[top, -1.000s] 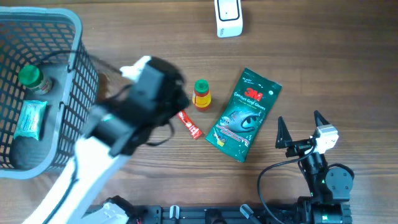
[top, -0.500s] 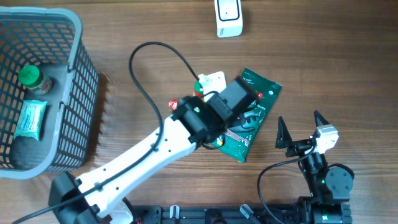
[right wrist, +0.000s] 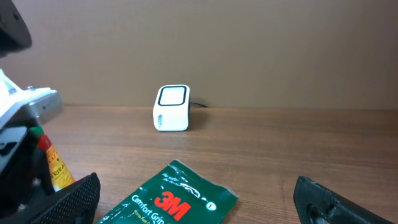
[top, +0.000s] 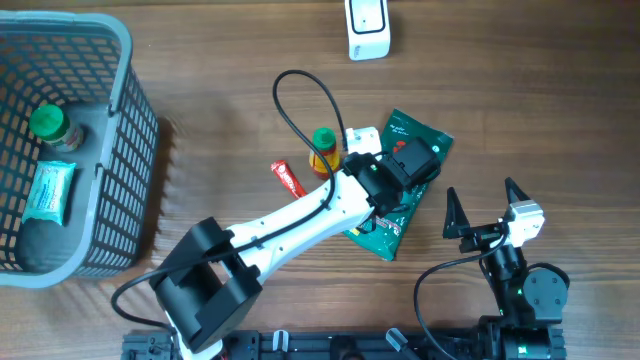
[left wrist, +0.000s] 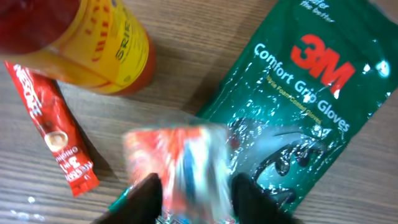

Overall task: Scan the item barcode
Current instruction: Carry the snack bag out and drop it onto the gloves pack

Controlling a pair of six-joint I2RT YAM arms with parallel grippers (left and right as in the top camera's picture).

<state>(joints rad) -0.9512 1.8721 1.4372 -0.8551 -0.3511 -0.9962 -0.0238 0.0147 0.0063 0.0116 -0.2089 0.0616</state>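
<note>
- L gripper (left wrist: pixel 196 200) is mid-frame in overhead, above the lower-left part of green gloves pack (top: pixel 428 135). Its fingers (left wrist: pixel 144 198) sit part-spread either side of a small orange/white packet (left wrist: pixel 179 163). View is blurred, so can't tell if they pinch it or not.
- R gripper (top: pixel 482 203) is lower right, fingers spread wide, empty.
- Scanner (top: pixel 367 30) is top centre, well apart from the packet.
- Prob. step: let go of that packet, onto the gloves pack. Open fingers wider first, so it drops free.
- Lift clear of sauce bottle (top: pixel 323 150) & red sachet (top: pixel 288 180) just to the left.
- Barcode side not visible. Leave it lying on the gloves pack, move the hand away.
</note>
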